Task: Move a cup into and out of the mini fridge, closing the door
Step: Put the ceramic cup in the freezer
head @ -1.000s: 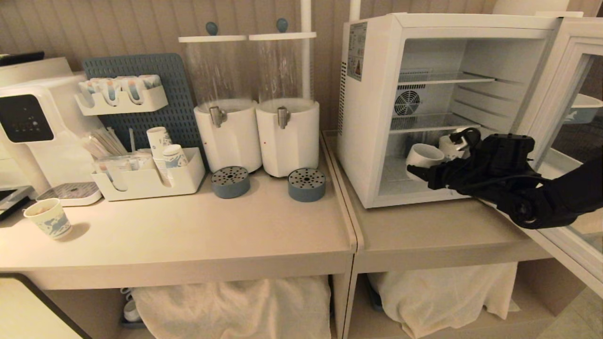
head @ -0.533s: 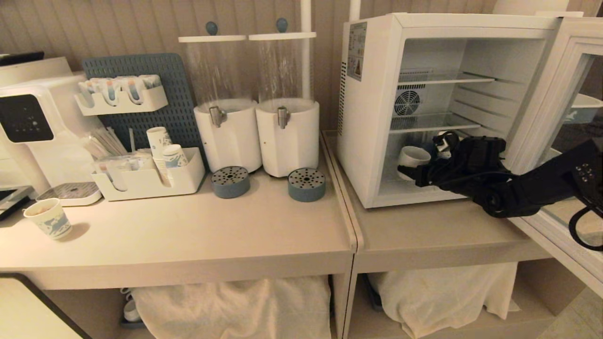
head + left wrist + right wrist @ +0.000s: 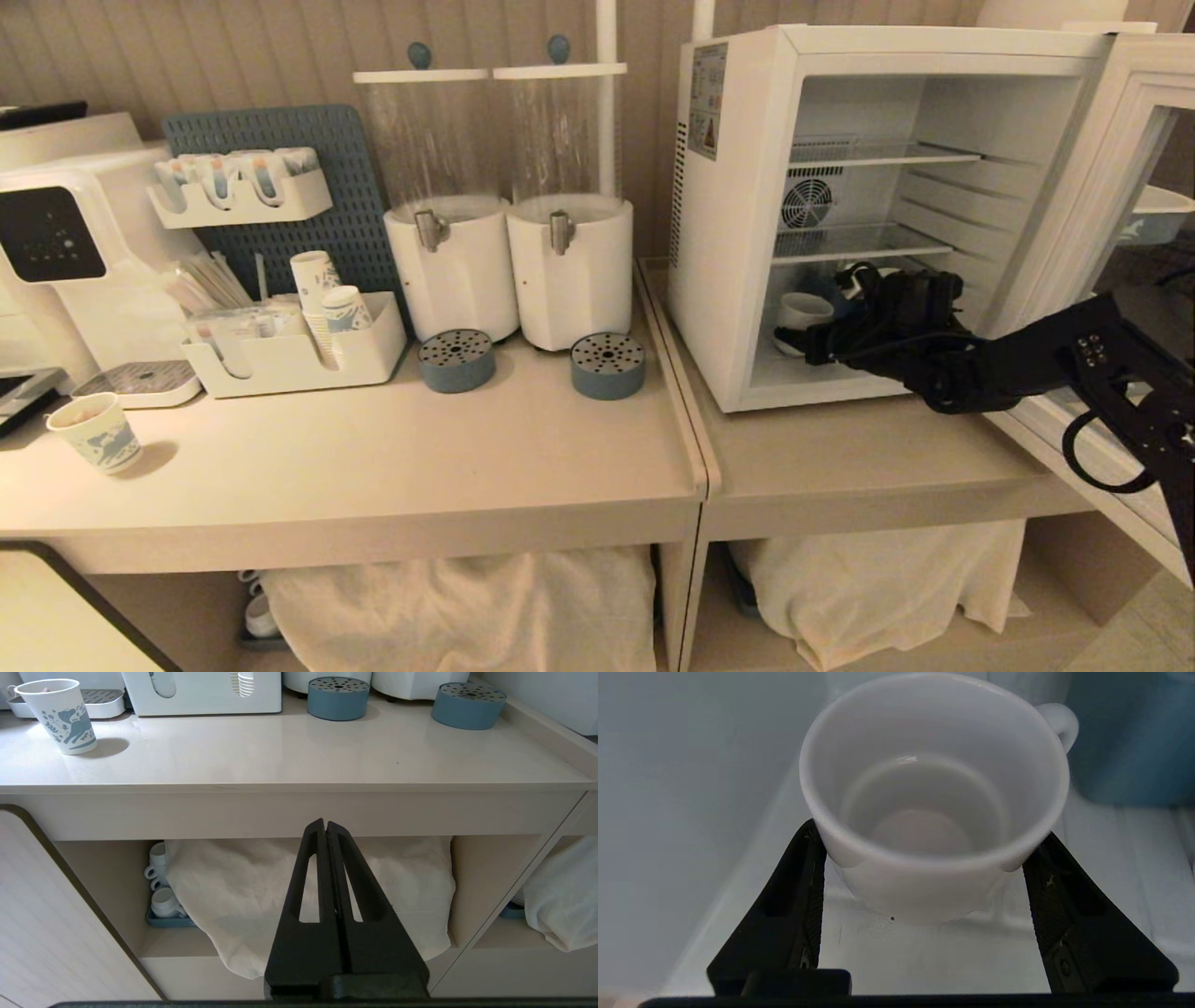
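Observation:
The mini fridge stands on the right counter with its door swung open to the right. My right gripper reaches into the bottom compartment, below the lower wire shelf. It is shut on the cup, a small plain white one. In the right wrist view the cup sits between the two black fingers of my right gripper, which press its sides just under the rim. Its small handle points away. My left gripper is parked, shut and empty, in front of the left counter's edge.
A dark blue object sits deeper in the fridge beside the cup. The left counter holds a blue-printed paper cup, two dispensers, blue round drip trays and an organiser. White cloths fill the space under the counters.
My right gripper has carried the cup from the fridge's front opening deeper into the bottom compartment, toward the back left. The arm has stretched out. The left arm has not moved.

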Robot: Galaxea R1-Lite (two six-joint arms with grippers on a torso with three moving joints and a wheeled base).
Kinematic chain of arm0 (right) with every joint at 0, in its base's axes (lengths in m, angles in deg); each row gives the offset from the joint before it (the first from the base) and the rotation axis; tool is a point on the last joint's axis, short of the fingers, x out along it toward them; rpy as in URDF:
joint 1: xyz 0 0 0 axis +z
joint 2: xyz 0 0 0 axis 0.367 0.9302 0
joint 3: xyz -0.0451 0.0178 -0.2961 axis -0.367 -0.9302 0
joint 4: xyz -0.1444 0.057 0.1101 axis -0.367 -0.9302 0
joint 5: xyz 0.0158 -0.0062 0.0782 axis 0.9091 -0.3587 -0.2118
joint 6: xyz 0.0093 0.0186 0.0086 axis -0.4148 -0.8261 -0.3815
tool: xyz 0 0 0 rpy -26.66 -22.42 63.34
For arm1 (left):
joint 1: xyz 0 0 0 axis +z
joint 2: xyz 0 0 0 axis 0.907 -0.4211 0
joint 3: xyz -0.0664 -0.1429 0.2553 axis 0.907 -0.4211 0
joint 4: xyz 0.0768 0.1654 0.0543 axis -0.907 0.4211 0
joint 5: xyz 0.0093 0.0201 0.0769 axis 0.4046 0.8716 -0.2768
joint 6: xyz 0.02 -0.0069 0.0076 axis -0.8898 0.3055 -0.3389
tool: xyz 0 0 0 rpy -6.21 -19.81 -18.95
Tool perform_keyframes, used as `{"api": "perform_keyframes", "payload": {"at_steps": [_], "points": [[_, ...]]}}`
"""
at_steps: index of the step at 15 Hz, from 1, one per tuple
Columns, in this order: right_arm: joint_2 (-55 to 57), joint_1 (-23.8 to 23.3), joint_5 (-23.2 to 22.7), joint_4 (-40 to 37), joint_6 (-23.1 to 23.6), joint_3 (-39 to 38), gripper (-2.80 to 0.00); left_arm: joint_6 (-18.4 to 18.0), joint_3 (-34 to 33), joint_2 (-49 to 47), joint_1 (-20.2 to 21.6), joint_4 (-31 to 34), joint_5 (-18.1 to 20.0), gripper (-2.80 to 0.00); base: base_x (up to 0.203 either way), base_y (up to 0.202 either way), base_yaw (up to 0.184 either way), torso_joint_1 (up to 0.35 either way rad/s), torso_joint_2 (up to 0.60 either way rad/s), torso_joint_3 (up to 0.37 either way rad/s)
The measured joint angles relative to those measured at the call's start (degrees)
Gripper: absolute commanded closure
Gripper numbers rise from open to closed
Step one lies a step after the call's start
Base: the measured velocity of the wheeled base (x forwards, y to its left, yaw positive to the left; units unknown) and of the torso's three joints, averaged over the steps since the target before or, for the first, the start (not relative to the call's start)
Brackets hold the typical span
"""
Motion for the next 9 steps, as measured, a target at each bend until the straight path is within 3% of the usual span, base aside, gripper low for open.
{"api": "perform_keyframes", "payload": {"at_steps": [9], "points": [[5.95,1.43,0.81,-4.1,0.26,7.96,0.0,0.11,0.0,0.0,-0.02,-0.02,-0.02,0.0,0.0,0.0,0.0,0.0,0.0,0.0]]}}
